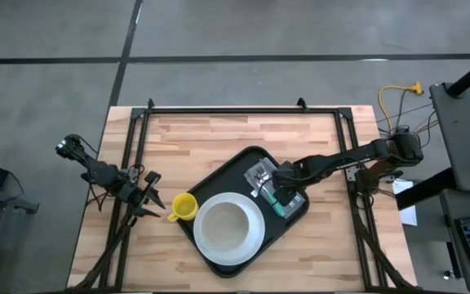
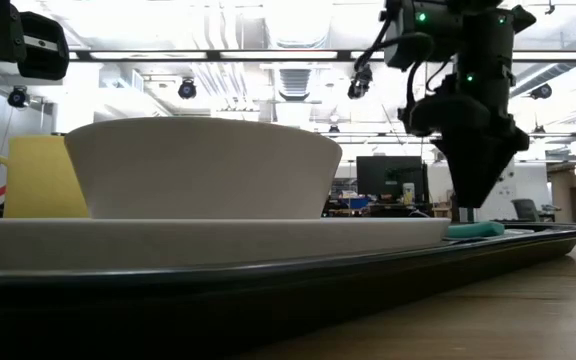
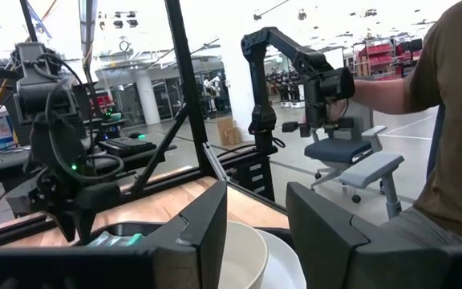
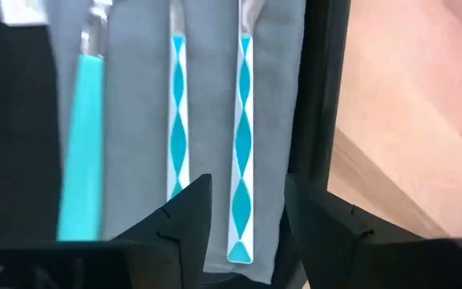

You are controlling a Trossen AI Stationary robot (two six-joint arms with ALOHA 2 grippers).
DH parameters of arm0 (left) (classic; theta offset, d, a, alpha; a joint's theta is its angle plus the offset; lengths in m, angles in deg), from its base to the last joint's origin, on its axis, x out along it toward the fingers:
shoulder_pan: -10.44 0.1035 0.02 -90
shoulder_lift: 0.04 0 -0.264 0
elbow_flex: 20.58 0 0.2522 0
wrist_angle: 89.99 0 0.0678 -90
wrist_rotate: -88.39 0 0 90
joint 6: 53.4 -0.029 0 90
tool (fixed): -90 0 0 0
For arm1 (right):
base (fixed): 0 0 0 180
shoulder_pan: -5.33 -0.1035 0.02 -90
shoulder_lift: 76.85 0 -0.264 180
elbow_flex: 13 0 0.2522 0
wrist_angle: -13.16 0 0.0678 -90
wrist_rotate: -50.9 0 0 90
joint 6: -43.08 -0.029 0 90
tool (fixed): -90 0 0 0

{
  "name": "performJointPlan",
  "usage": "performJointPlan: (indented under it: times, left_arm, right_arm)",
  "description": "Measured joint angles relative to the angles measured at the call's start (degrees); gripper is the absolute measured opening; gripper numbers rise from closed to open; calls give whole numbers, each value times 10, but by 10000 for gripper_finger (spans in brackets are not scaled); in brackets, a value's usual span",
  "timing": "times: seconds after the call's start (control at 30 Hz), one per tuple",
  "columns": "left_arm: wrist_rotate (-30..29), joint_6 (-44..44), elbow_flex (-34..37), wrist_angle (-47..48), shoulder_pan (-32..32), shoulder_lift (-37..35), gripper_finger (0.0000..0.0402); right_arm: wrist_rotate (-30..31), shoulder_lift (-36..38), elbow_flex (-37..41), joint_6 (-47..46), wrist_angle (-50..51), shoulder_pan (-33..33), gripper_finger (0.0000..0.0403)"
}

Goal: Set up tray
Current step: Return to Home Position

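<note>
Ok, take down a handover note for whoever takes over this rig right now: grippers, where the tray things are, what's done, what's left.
Right gripper: open, empty, hovering low over the cutlery on the tray.
Left gripper: open, empty, off the tray's left side by the yellow cup.
On the tray: white plate with bowl; gray napkin carrying a green handle and two blue-patterned handles, side by side.
Done: the setting looks complete.
Left: probably just lift the right arm clear and park it.
</note>
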Motion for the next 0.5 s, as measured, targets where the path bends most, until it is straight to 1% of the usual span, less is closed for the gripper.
performJointPlan:
  times: [0.23,0.4,0.5]
  left_arm:
    - [0,0,0,0,0,0,116]
    - [0,0,0,0,0,0,116]
    - [0,0,0,0,0,0,116]
  right_arm:
    - [5,26,0,-15,-8,0,139]
    - [7,30,0,-16,-15,0,134]
    - [24,26,0,-16,-26,0,134]
